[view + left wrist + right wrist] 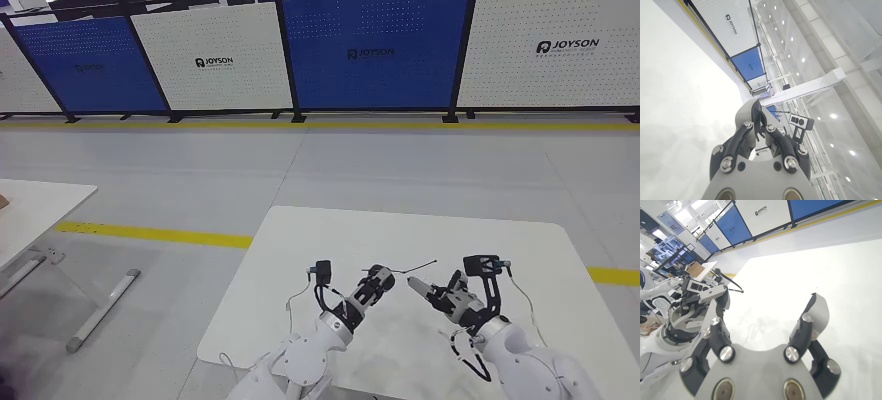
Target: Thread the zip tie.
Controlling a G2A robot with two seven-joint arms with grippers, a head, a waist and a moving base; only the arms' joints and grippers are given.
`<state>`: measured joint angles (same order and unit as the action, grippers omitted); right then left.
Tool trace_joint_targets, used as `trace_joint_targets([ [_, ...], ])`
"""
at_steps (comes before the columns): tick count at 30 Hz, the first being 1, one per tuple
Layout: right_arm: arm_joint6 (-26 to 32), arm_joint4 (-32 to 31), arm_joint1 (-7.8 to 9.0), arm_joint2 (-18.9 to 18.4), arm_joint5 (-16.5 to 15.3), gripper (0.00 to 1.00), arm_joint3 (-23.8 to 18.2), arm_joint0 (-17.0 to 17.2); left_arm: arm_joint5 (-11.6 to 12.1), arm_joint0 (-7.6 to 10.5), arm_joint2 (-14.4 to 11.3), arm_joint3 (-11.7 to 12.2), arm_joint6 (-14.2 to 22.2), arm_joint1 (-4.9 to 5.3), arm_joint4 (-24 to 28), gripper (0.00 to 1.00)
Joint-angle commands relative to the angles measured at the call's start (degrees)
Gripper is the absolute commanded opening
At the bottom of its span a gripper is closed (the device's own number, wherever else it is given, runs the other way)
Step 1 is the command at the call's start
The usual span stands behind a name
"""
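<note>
Closest to the lens, the left gripper (759, 108) was seen with its fingers pressed together on the zip tie (759, 115), the thin black strap being pinched between the ribbed pads. In the top view the left gripper (375, 285) was placed over the near half of the tabletop (330, 230), roughly midway between its left and right edges. From it the zip tie (415, 267) was carried out toward the far right corner. In the right wrist view the zip tie (730, 280) was shown bowed, with its small head at the raised end (whether any part of it touched the tabletop could not be told).

Just beside it, the right gripper (422, 289) was held near the same edge, its fingers pointed at the left gripper. In its own wrist view the right gripper (764, 299) was spread wide, with nothing held between the fingers and the bare white tabletop (810, 266) seen through the gap.

Printed logos were carried on the blue panel (370, 50) and the white panel (215, 60) behind the table. A yellow line (150, 235) was marked on the floor.
</note>
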<state>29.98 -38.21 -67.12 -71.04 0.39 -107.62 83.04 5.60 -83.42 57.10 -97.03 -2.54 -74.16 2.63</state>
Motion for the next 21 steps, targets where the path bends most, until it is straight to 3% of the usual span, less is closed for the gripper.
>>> trace_joint_targets([
  [1,0.05,0.29,0.08,-0.78,0.16,1.00,0.02,0.36,-0.17,-0.02,-0.03,0.10,-0.04,-0.06,0.30,0.00],
  [21,0.46,0.30,0.16,-1.31,0.46,1.00,0.03,0.54,-0.65,-0.03,-0.30,0.21,0.27,-0.15,0.99,0.00],
])
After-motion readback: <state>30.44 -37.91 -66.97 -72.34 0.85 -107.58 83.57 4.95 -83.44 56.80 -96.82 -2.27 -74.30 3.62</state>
